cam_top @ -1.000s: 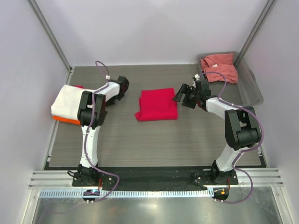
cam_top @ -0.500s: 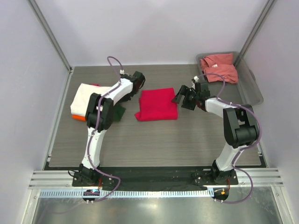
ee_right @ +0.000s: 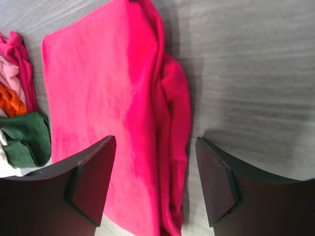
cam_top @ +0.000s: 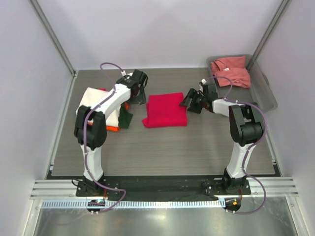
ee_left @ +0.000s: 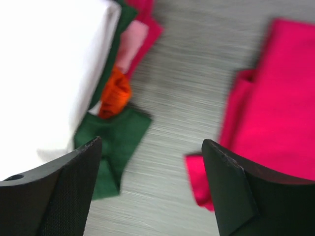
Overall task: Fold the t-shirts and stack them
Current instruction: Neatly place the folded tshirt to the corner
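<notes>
T-shirt [cam_top: 165,110] in crimson lies folded between left tool [ee_left: 151,147] and right tool [ee_right: 155,142], both spread apart, empty. Probably best to pinch every layer at each edge so the fold survives the lift onto the stack [cam_top: 96,100]

Bright, even overhead light, soft shadows under the arms, left wrist view motion-blurred, right wrist view sharper.

Likely lab: white-panelled robot cell [cam_top: 162,34]
</notes>
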Controlling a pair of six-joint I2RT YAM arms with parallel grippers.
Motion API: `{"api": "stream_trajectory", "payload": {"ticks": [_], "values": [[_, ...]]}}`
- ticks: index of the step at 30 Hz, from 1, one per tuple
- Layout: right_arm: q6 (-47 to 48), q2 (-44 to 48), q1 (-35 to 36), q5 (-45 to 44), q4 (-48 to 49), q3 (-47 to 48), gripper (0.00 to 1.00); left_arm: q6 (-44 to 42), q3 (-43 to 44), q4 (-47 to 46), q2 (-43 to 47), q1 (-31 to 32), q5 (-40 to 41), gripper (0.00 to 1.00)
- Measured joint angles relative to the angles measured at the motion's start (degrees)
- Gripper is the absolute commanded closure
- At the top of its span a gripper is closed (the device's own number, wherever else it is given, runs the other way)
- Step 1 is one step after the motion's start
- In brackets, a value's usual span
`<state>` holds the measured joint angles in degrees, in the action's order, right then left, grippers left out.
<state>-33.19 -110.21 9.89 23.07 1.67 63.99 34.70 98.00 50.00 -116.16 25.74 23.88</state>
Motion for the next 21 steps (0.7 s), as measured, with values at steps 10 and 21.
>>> {"api": "stream_trajectory", "payload": {"ticks": [10,21], "values": [[-1.2,-4.2,0.0,-2.6,-1.7,5.4,0.44,5.4,-7.1,-14.7,2.6,0.0,-16.3,0.18],[-1.6,-6.9,0.0,-3.8,-1.7,8.5,0.55,10.5,-8.2,-23.3,-5.0,0.0,-22.1,0.3]]}}
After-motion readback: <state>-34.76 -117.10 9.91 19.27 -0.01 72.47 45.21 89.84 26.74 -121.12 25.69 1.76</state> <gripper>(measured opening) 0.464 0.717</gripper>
